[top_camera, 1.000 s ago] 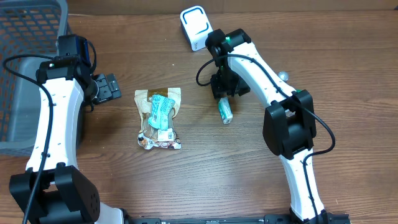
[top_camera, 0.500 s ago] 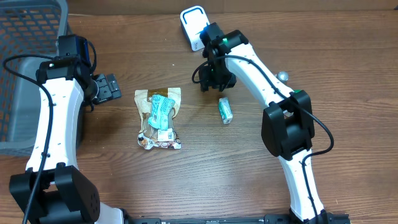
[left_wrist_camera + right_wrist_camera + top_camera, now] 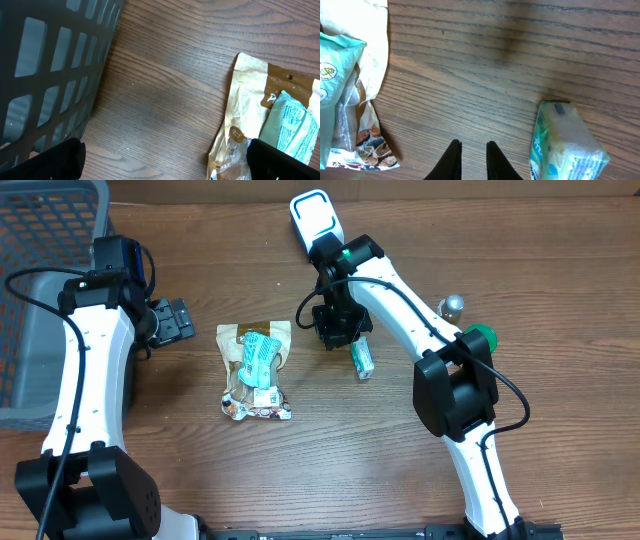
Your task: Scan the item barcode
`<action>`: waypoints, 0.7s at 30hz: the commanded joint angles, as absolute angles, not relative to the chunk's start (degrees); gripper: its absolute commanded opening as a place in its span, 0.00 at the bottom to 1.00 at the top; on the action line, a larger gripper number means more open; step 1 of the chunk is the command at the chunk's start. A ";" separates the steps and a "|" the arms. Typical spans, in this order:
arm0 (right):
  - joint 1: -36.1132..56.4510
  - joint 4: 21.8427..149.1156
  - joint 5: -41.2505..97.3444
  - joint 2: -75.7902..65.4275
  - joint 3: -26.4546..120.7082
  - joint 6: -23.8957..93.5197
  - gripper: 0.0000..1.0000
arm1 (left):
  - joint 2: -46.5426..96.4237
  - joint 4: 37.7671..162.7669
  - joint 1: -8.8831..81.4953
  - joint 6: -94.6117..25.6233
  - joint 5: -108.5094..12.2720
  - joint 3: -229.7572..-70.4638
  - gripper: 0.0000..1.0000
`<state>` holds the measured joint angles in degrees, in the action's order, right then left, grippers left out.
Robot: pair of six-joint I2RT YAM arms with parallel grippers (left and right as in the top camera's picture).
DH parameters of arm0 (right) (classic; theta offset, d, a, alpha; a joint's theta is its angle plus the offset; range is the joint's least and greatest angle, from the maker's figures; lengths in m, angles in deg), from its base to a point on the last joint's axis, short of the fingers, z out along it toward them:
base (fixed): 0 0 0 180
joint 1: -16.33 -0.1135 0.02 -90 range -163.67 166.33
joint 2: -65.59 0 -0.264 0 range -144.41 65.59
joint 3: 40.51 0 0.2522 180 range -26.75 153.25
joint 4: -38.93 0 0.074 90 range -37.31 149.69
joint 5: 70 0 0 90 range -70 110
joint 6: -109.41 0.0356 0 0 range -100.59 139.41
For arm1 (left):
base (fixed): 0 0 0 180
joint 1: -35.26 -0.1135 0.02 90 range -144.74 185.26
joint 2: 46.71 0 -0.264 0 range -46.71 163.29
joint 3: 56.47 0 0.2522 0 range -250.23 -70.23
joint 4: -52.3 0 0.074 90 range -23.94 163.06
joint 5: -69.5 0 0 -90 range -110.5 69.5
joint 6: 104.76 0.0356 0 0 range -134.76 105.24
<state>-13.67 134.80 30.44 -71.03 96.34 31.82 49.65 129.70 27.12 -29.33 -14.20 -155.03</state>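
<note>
A small green-and-white packet point(image 3: 362, 358) lies on the wooden table; in the right wrist view the packet point(image 3: 565, 142) sits just right of my fingers. A tan snack bag with a teal pouch on it point(image 3: 255, 370) lies left of centre. The white barcode scanner point(image 3: 313, 220) stands at the back. My right gripper point(image 3: 335, 330) hovers over bare wood beside the packet; the right gripper point(image 3: 471, 150) has its jaws drawn almost together with nothing between them. My left gripper point(image 3: 178, 320) rests wide open left of the bag, and the left gripper point(image 3: 162, 160) holds nothing.
A dark mesh basket point(image 3: 40, 240) fills the back left corner, and the basket point(image 3: 50, 65) stands close beside my left fingers. A small silver object point(image 3: 452, 305) sits behind the right arm. The snack bag's edge point(image 3: 350, 75) shows at the left of the right wrist view.
My right gripper has swung left and forward beside the small packet, and closed its jaws to a narrow gap. The left arm has not moved.
</note>
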 commanded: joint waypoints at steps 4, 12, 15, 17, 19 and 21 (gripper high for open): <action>-13.49 136.74 28.08 -70.72 96.18 31.91 0.13 | 48.75 129.70 27.03 -28.67 -13.48 -156.16 0.99; -13.49 138.84 20.06 -70.72 95.90 37.37 0.11 | 48.75 129.70 27.03 -28.67 -13.48 -156.16 1.00; -13.47 138.56 18.99 -70.72 94.00 38.35 0.11 | 48.75 129.70 27.03 -28.67 -13.48 -156.16 1.00; -13.45 137.68 18.94 -70.72 92.40 38.33 0.11 | 48.75 129.70 27.03 -28.69 -13.48 -156.16 1.00; -13.27 136.79 18.53 -70.72 90.87 38.35 0.11 | 48.75 129.70 27.03 -28.67 -13.48 -156.16 1.00; -12.62 136.31 17.87 -70.72 89.50 38.33 0.11 | 48.75 129.70 27.03 -28.67 -13.48 -156.16 0.99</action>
